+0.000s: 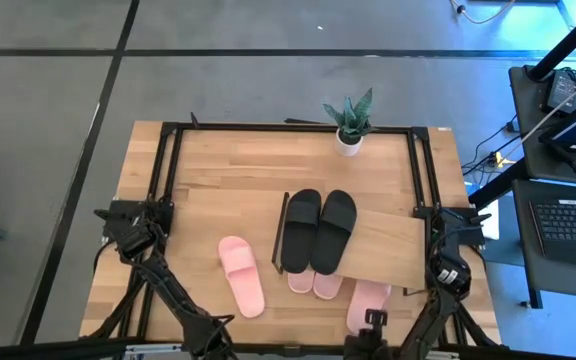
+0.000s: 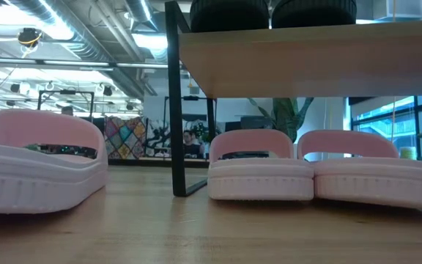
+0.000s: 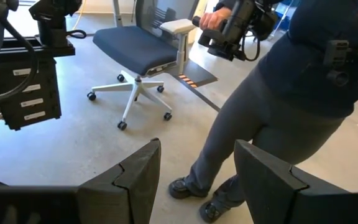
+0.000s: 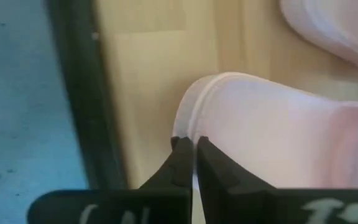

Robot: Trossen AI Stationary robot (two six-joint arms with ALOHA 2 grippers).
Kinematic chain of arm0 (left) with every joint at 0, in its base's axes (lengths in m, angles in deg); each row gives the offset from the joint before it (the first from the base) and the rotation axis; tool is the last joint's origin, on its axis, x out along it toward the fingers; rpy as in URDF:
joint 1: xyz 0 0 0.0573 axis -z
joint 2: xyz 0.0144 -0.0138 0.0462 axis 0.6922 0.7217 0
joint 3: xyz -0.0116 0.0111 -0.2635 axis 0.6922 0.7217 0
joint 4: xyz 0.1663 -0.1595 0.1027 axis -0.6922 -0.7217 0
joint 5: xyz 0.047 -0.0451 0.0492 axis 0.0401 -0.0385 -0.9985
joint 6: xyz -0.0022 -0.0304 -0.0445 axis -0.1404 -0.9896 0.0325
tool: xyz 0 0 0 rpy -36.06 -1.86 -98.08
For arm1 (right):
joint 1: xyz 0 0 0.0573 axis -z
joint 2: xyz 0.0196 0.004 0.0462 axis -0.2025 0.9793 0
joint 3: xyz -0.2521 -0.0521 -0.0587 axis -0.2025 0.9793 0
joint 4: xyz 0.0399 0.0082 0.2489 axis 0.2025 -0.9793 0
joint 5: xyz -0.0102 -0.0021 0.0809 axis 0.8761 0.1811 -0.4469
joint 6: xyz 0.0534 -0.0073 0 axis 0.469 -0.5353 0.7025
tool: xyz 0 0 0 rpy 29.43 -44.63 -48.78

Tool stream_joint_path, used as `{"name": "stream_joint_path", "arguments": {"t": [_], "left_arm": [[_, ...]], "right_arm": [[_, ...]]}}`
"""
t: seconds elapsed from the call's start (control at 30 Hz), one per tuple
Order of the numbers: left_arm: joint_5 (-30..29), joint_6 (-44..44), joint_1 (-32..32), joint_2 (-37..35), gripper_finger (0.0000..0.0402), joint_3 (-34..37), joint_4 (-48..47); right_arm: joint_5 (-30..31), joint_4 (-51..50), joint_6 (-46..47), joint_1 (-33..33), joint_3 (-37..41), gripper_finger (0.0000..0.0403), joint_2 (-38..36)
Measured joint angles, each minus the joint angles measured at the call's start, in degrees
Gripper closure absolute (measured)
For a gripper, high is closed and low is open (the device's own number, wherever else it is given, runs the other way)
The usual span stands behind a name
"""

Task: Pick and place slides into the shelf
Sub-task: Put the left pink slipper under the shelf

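My right gripper [image 4: 194, 144] is closed and empty by the rim of a pale pink slide [image 4: 272, 130] at the bottom edge of the high view. My left gripper [image 3: 194, 174] hangs open off-table. The black pair [image 1: 320, 230] sits atop the shelf [image 1: 388, 238], mid-frame.

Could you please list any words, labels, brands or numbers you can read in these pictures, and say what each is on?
No text can be read anywhere.
White marks on the right gripper: cut off and blurred, unreadable.
Labels on the dark drawer unit on the floor: too small to read.
Slides, shelf and plant pot: no visible writing.
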Motion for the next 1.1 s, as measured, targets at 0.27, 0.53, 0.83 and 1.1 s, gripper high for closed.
{"name": "stream_joint_path", "arguments": {"t": [0.27,0.53,0.83,1.1], "left_arm": [[0.0,0.0,-0.2,0.0,0.0206,0.0,0.0],[0.0,0.0,-0.2,-0.1,0.0206,0.0,-0.1],[0.0,0.0,-0.2,-0.1,0.0206,0.0,-0.2],[0.0,-0.1,-0.2,-0.1,0.0206,0.0,-0.2]], "right_arm": [[0.7,-2.7,-3.6,2.1,0.9,0.0395,0.0],[3.1,-5.8,-9.3,3.6,0.9,0.0394,-0.1],[4.0,-4.1,-12.1,4.3,4.1,0.0394,-0.2],[4.4,-1.5,-13.6,4.3,6.9,0.0394,-0.2]]}}
